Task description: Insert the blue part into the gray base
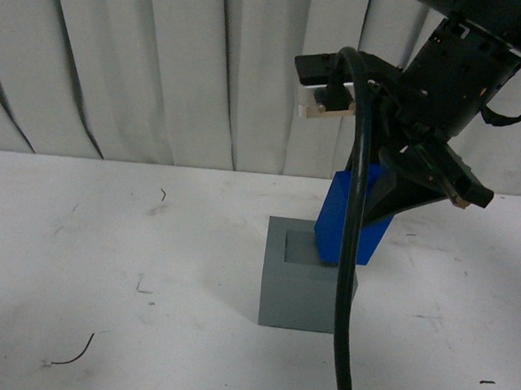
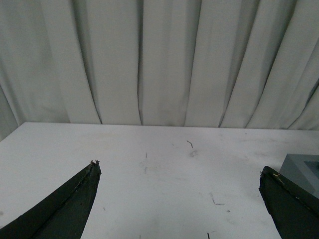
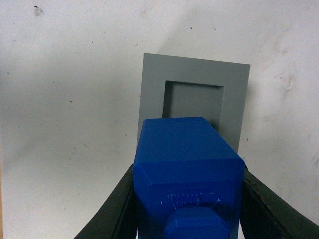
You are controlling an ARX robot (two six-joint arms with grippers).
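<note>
Alignment step: right hand (image 3: 192, 209), closed on the blue part (image 1: 332, 219), holds it tilted over the gray base (image 1: 298, 296); next, straighten it, then lower into the recess (image 1: 297, 246).

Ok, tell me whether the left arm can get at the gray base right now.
Probably only its side. Nothing stands between the open left gripper and the gray base, but the right gripper holds the blue part over its top.
</note>
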